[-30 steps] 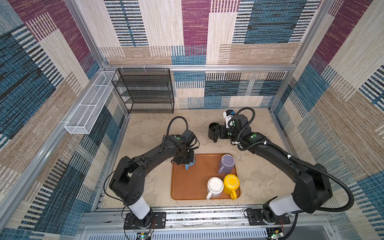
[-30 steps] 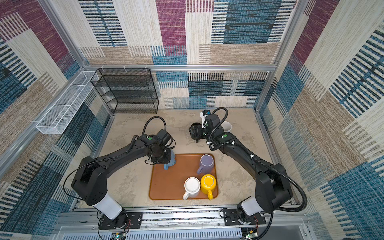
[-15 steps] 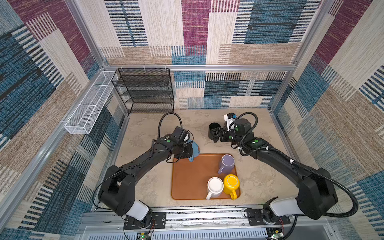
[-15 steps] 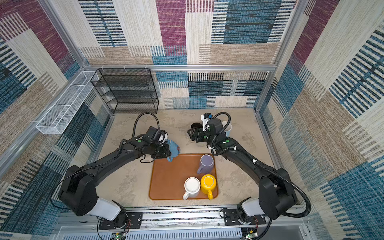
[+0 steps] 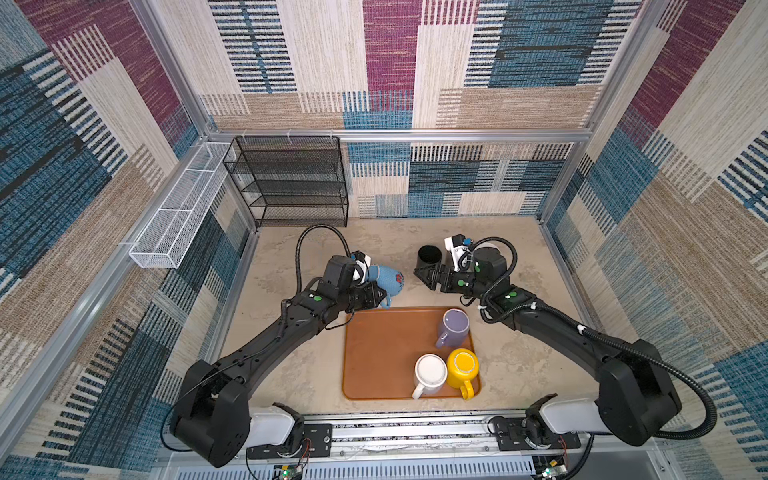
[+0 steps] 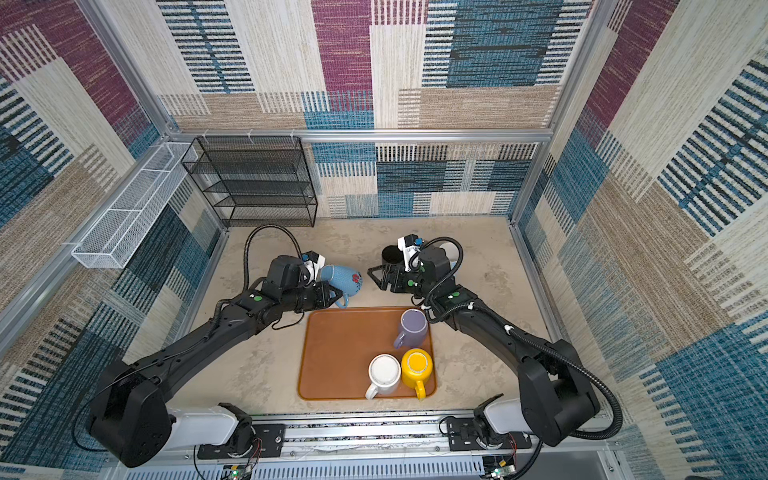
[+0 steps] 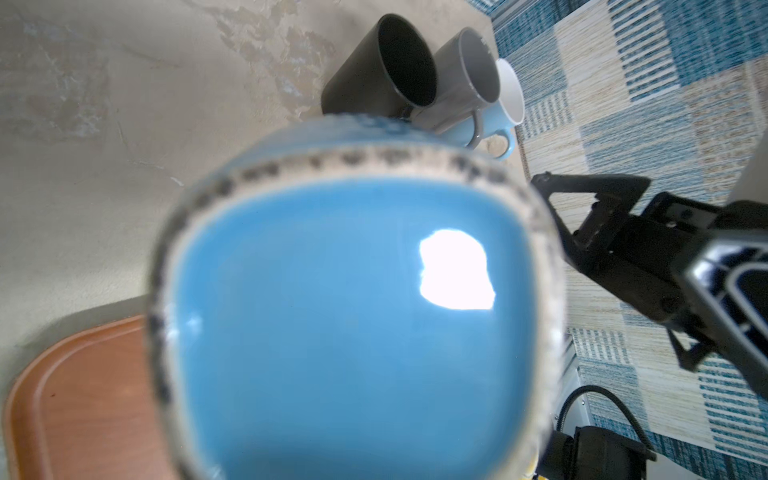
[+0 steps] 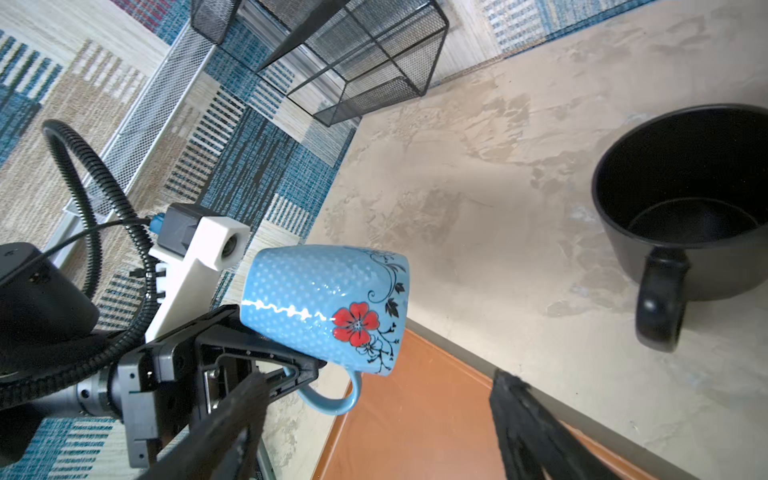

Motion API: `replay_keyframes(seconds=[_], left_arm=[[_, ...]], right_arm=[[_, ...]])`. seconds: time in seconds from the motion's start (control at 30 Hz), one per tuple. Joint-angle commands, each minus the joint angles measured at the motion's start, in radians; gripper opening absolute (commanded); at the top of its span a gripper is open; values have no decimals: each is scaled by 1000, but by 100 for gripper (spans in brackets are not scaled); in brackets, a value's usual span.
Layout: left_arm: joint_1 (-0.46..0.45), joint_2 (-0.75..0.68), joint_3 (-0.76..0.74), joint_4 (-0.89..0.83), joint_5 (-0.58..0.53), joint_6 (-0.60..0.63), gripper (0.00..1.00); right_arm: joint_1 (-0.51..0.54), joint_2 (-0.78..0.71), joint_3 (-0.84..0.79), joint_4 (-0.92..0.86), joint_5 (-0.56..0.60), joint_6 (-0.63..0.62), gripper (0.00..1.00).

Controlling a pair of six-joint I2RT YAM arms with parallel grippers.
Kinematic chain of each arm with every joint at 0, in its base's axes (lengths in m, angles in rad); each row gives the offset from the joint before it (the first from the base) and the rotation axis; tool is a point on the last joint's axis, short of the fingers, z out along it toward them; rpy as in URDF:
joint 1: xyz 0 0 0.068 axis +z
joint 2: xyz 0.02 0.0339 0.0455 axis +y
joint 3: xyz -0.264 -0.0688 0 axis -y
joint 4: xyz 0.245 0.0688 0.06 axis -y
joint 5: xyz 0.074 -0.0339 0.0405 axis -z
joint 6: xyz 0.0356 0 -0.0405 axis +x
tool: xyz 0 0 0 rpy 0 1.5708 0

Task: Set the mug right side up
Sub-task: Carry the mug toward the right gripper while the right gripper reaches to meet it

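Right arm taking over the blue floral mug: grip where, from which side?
Probably across the flowered end of the blue floral mug, coming in from the right gripper. It hangs sideways, handle held by the left gripper; that end is free.

— Two matte black jointed arms, the left arm (image 5: 266, 349) and the right arm (image 5: 557, 332), both with thick rounded links?
— Yes, each ending in a glossy white base housing (image 5: 270, 424).
— Any markings?
— A small round green dot (image 5: 317, 297) on each forearm link, and thin white cable ties (image 5: 580, 329) on the right arm.
— Cables?
— A ribbed black corrugated hose (image 5: 321, 227), one per arm.
— And at the ends?
— A white blocky camera bracket (image 8: 195, 266) with a blue plug (image 8: 157, 226). A grey metal flange (image 8: 89, 392) and small screw heads behind the black left gripper (image 5: 379, 297). Black triangular open-frame fingers on the right gripper (image 5: 420, 277).
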Motion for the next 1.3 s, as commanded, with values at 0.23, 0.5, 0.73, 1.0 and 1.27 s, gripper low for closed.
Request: replay_keyframes(seconds=[0.23,0.5,0.73,1.0,1.27], left_arm=[[27,-70,-75,364,109,-80,0],[30,-56,-114,596,229,-155,0],[28,-43,-151,773,318,-215,0],[28,-2,-160,947,410,-285,0],[24,50,-164,1076,469,-352,0]], right_arm=[[3,-12,-46,157,-149,40,76],[13,-14,-98,278,-220,105,68],[23,6,-116,413,-275,183,66],[29,22,-125,526,-304,252,61],[28,32,-134,640,-330,333,56]])
